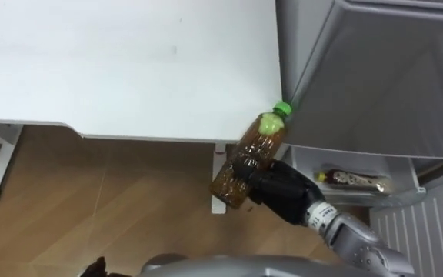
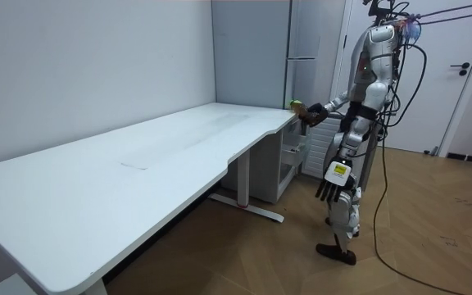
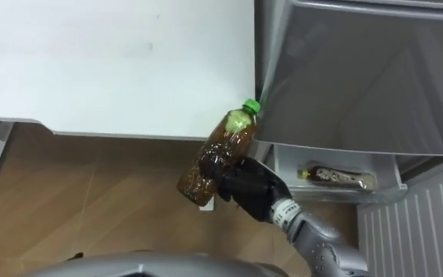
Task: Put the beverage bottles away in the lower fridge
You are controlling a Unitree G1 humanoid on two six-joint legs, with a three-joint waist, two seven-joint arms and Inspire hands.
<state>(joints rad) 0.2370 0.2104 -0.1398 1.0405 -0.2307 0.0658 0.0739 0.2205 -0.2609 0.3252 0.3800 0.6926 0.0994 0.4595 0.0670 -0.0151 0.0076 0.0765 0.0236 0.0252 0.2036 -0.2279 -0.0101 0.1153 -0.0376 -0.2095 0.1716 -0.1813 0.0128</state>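
A brown drink bottle point(image 1: 256, 150) with a green cap is tilted in the air just off the white table's corner, cap pointing up toward the fridge. My right hand point(image 1: 283, 188) is shut round its lower half. Beyond it the lower fridge compartment point(image 1: 394, 165) stands open, and another dark bottle point(image 1: 352, 181) lies on its side on the white shelf. In the room view I stand in front of the fridge point(image 2: 301, 57), holding the bottle point(image 2: 299, 106) out toward it, while my left hand point(image 2: 332, 190) hangs by my side with relaxed fingers.
The white table point(image 1: 129, 61) fills the left and reaches up to the fridge's side. The grey upper fridge front point(image 1: 375, 77) overhangs the open compartment. The lower door point(image 1: 429, 223) is swung open at the lower right. Wooden floor lies below.
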